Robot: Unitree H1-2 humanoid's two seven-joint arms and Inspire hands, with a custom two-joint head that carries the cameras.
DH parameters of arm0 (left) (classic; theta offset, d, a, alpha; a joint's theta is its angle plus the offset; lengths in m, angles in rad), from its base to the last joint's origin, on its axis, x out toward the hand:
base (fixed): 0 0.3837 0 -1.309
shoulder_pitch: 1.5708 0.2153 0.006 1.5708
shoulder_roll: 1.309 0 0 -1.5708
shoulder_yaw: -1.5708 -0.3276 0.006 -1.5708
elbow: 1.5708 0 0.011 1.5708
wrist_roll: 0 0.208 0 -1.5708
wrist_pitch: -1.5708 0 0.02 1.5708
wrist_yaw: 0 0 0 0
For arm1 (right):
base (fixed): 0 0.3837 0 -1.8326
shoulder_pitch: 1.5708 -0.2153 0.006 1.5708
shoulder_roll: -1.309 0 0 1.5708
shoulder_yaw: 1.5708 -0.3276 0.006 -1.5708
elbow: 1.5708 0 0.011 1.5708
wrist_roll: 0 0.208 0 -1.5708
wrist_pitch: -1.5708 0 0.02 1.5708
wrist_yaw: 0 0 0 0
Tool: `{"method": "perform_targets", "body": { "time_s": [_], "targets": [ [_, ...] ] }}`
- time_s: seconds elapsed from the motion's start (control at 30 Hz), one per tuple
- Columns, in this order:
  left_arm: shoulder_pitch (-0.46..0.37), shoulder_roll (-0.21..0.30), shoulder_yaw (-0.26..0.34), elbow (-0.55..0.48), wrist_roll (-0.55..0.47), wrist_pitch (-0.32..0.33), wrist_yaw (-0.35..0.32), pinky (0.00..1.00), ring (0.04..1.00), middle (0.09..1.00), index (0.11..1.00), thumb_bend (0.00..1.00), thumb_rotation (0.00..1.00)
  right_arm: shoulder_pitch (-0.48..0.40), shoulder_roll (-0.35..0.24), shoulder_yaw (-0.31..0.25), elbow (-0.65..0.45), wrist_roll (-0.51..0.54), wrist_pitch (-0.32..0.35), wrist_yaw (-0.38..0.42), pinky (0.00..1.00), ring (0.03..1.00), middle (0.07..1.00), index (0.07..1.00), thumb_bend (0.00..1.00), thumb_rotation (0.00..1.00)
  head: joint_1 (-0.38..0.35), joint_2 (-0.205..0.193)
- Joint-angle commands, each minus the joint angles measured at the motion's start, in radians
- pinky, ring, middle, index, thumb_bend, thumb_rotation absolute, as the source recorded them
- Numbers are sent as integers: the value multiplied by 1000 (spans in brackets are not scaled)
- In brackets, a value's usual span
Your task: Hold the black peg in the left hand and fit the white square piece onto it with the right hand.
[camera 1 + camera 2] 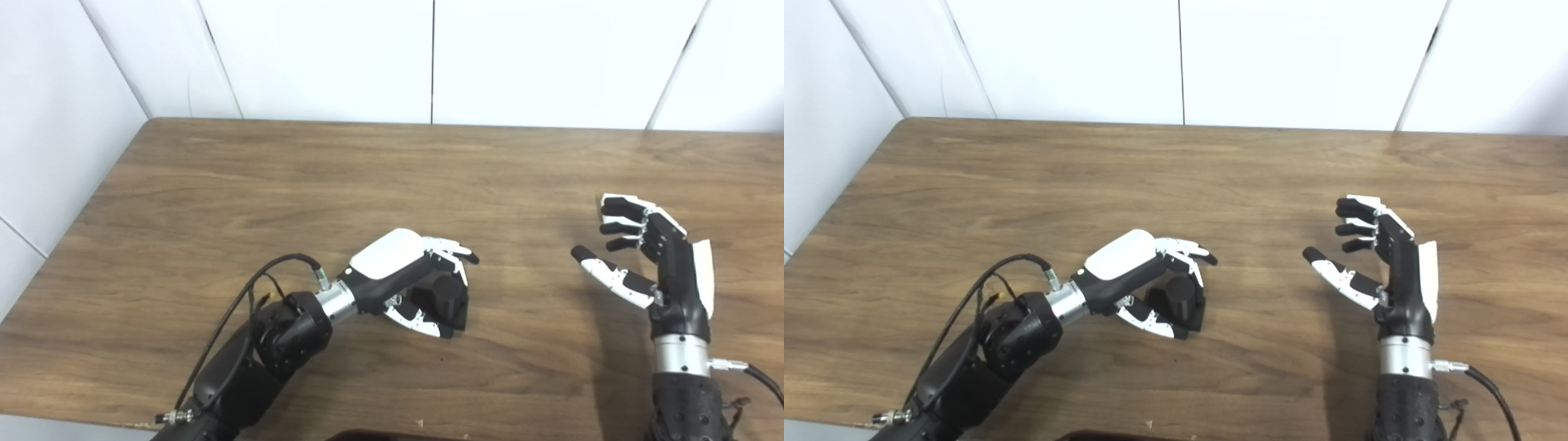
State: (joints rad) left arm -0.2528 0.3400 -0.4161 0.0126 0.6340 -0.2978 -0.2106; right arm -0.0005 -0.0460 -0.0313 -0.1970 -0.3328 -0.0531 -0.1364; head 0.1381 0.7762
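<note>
**A:** What is on the table?

**B:** A brown wood-grain table (392,177) fills most of both head-camera views, with plain white wall panels (318,55) behind it. Two black-and-white robot hands reach in from the bottom edge. On the table is a short black cylindrical peg on a dark block base (446,300), near the front edge and about midway across the view.

**A:** What is the left hand doing?

**B:** The left hand (407,275) lies low over the peg, its white back facing up. The fingers (453,251) curl over the top and far side of the peg, and the thumb (416,320) comes round along the near side, so the peg sits inside the curve of the hand. The base rests on the table. Whether the fingers press firmly on the peg or only cage it, I cannot tell. A black cable (245,294) loops out from the wrist.

**A:** And the right hand?

**B:** The right hand (652,257) is well apart from the left, on the right side of the table. It stands upright, palm turned toward the peg, fingers loosely bent and spread away from the thumb. It holds nothing.

**A:** Where is the white square piece?

**B:** It can be partly seen in both views, behind the fingers of the right hand.
</note>
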Motion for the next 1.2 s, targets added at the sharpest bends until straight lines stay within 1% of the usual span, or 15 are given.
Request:
{"method": "perform_targets", "body": {
  "time_s": [0.0,0.07,0.17,0.3,0.53,0.57,0.63,0.67,0.73,0.8,0.93,1.17],
  "targets": [
    [13,26,8,7,105,67,1,865,864,839,493,520,76,-21,4,3,-36,4,-20,-8,481,595,678,675,554,57,2,2],
    [18,23,14,4,122,75,16,864,865,843,493,520,75,-21,3,2,-35,6,-22,-8,478,594,676,674,555,61,4,2],
    [20,21,20,8,145,77,38,834,854,842,493,522,73,-21,3,2,-38,9,-14,-4,491,605,679,674,559,76,5,3],
    [23,19,25,7,152,88,35,843,853,843,493,522,72,-22,2,4,-38,7,-14,-3,491,606,678,673,562,89,4,7],
    [28,19,27,13,133,82,35,832,845,838,493,521,74,-24,-1,4,-39,14,-16,1,490,607,680,673,567,101,-3,11],
    [29,16,31,16,114,86,30,827,843,837,493,521,74,-24,-1,5,-40,12,-14,1,491,609,681,674,567,107,-3,11],
    [34,3,45,17,48,117,-4,818,852,843,494,521,74,-26,-2,5,-41,8,-15,0,487,605,680,673,563,95,-3,11],
    [38,-10,59,24,-4,146,-28,815,855,846,494,521,74,-26,-3,4,-42,7,-14,-1,486,604,679,672,563,91,-3,11],
    [40,-25,79,40,-71,184,-53,752,856,856,494,521,74,-27,-4,4,-42,7,-14,-1,487,603,679,673,566,99,-3,11],
    [39,-38,99,70,-126,212,-65,740,858,859,494,521,72,-28,-5,2,-43,9,-11,0,486,601,679,673,565,98,-10,15],
    [40,-52,125,124,-191,214,-60,720,843,855,494,522,70,-26,-5,1,-56,9,5,4,484,599,681,675,561,74,-6,17],
    [44,-61,143,187,-271,226,-53,747,850,864,494,521,68,-26,-9,5,-58,5,12,4,487,602,678,670,563,91,-8,22]
  ]
}}
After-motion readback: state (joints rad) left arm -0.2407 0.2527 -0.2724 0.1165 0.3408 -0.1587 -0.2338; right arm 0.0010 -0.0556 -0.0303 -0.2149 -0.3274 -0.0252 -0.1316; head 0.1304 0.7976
